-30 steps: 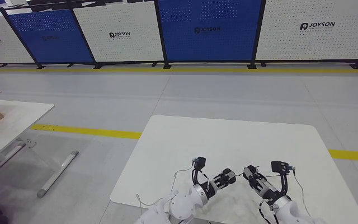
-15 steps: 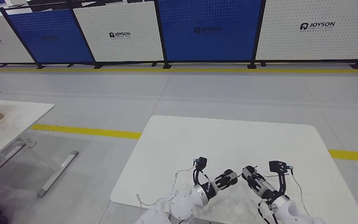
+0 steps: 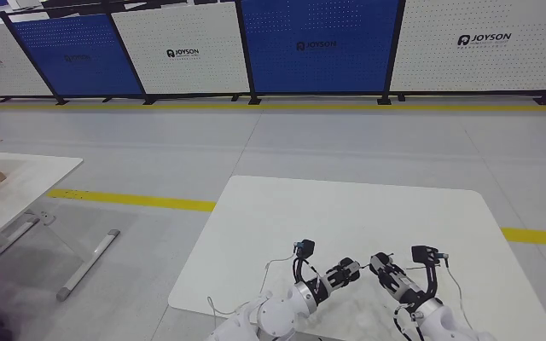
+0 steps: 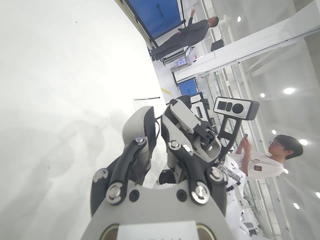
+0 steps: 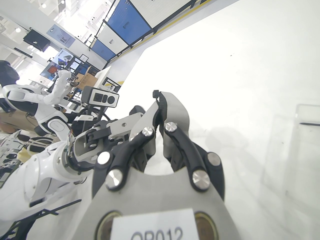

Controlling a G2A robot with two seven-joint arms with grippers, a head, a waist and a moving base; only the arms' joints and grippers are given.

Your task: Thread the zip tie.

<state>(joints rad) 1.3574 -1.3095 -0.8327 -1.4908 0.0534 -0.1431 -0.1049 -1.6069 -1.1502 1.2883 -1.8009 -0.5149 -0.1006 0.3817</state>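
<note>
- The right claw (image 5: 158,107) is clamped shut on the zip tie (image 5: 155,93). The tie's small black head pokes out just past the claw's tip.
- The left claw (image 4: 157,119) sits directly opposite the right claw, tip to tip and very near it. In the top view both are low over the near part of the white counter (image 3: 341,213).
- I cannot tell whether the left claw is clamped or slightly parted. In its own wrist view a thin black strand curves right at its tip.
- In the top view a fine dark line bridges the short gap between the two claws.
- The zip tie is therefore up off the counter, held between the two facing claws, with its head end in the right claw.
- A second zip tie (image 4: 147,98) lies flat on the counter beyond the claws and well apart from them. It is a thin, straight black strip.
- In the right wrist view that second tie rests on a clear flat piece (image 5: 300,108). Its faint rectangular outline shows against the white surface.
- Behind the counter, a row of blue and white perforated panels (image 3: 320,47) stands along a yellow floor line (image 3: 128,200).
</note>
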